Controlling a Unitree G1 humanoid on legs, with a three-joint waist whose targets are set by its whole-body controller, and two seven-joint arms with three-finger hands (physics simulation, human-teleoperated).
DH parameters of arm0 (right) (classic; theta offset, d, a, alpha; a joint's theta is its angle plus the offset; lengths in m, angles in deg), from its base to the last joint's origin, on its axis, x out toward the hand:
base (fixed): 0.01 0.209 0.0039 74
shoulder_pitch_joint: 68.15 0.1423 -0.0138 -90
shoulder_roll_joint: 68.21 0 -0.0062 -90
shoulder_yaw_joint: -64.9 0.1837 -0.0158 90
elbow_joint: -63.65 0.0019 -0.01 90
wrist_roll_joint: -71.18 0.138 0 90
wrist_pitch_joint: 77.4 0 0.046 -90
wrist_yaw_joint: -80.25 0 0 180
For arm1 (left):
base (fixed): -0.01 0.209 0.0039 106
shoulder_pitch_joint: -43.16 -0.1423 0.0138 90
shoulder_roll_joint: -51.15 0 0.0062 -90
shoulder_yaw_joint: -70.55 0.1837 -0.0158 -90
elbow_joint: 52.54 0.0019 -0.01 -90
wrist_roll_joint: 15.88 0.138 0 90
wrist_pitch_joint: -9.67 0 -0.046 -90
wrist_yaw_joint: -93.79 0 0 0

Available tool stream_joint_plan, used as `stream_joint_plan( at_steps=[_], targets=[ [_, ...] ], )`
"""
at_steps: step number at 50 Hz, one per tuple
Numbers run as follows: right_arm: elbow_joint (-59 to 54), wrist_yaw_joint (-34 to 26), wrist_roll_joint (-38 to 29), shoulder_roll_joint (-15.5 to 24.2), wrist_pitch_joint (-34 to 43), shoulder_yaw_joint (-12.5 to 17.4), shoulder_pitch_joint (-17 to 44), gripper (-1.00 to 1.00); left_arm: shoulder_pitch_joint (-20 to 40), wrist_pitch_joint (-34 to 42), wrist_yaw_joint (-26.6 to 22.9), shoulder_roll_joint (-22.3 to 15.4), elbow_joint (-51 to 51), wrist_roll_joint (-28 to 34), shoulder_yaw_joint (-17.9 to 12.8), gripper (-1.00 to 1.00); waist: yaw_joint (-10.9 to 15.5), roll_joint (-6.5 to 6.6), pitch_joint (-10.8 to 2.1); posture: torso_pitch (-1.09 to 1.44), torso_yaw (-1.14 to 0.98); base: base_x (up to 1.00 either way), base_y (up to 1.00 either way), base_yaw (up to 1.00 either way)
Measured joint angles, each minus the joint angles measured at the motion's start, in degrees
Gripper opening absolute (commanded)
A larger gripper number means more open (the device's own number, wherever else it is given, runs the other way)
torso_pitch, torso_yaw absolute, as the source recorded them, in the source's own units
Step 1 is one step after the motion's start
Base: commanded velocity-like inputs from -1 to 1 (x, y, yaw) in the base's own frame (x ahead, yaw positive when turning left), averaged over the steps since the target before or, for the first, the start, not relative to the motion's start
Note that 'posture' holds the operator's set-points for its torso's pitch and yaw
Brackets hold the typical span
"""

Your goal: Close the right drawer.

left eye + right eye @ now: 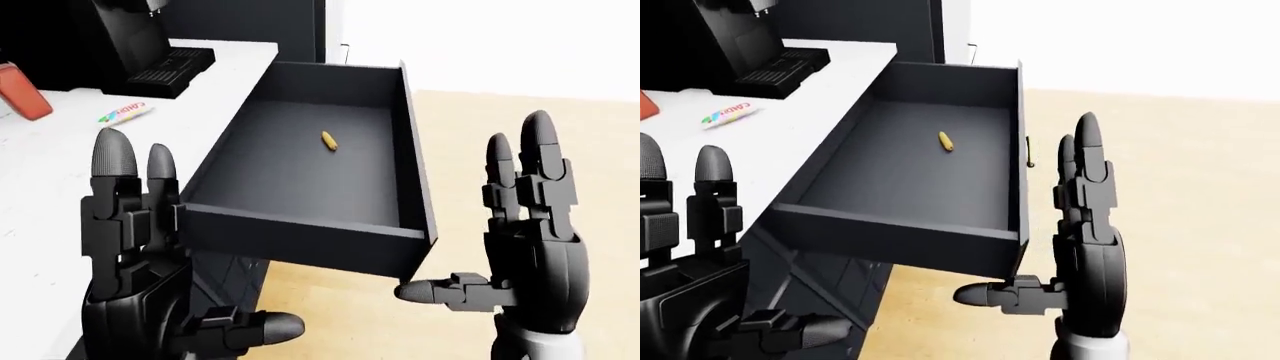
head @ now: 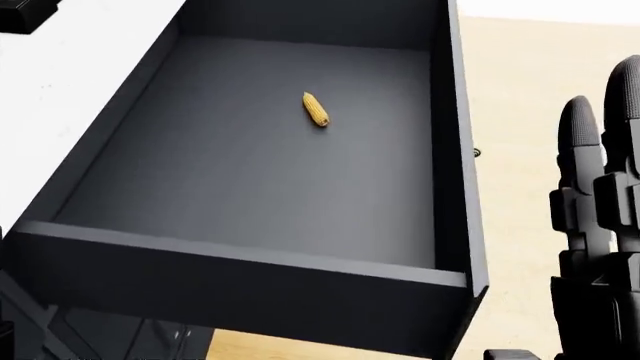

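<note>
The right drawer [image 1: 300, 169] stands pulled far out of the white counter [image 1: 60, 165], dark grey, with a small yellow corn cob [image 1: 328, 140] on its floor. Its front panel [image 1: 418, 180] is the wall on the right of the left-eye view, and a thin handle [image 1: 1028, 154] shows on its outer face. My right hand [image 1: 470, 210] is open, fingers pointing up, just right of that panel and apart from it. My left hand [image 1: 185, 240] is open too, raised at the lower left beside the drawer's near wall.
On the counter lie a candy packet [image 1: 125, 113], a black coffee machine [image 1: 150, 52] and a red object [image 1: 25, 97]. Dark cabinet fronts [image 1: 235, 274] run under the counter. Light wooden floor [image 1: 560, 135] stretches to the right of the drawer.
</note>
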Motion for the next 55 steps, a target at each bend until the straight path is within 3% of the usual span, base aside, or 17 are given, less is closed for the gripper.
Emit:
stream_joint_plan(
  at_steps=[11, 24, 40, 48, 55],
  targets=[
    [1.89, -1.37, 2.14, -0.36, 5.82, 4.22, 2.53, 1.00, -0.04, 0.07, 0.22, -0.21, 0.47, 0.22, 0.17, 1.00, -0.03, -0.95, -0.43, 0.00, 0.00, 0.00, 0.00, 0.00],
    [1.72, -4.42, 9.87, -0.38, 9.35, 16.76, 4.97, 1.00, -0.17, -0.01, 0.61, -0.35, 0.61, 0.53, 0.39, 1.00, 0.27, -1.26, -0.55, 0.00, 0.00, 0.00, 0.00, 0.00],
    [-1.90, -5.89, 14.11, 0.26, 7.57, 26.72, 5.33, 1.00, -0.11, -0.19, 0.70, -0.37, 0.74, 0.74, 0.55, 1.00, 0.23, -1.16, -0.14, 0.00, 0.00, 0.00, 0.00, 0.00],
    [-7.07, -6.02, 14.53, 0.83, 3.84, 30.08, 5.54, 1.00, 0.11, -0.02, 0.71, -0.36, 0.77, 0.65, 0.51, 1.00, 0.13, -1.18, 0.06, 0.00, 0.00, 0.00, 0.00, 0.00],
    [-17.21, -5.47, 14.27, 3.46, -0.57, 31.24, 7.82, 1.00, -0.01, 0.00, 0.61, -0.42, 0.85, 0.68, 0.72, 1.00, 0.03, -1.24, 0.19, 0.00, 0.00, 0.00, 0.00, 0.00]
  ],
)
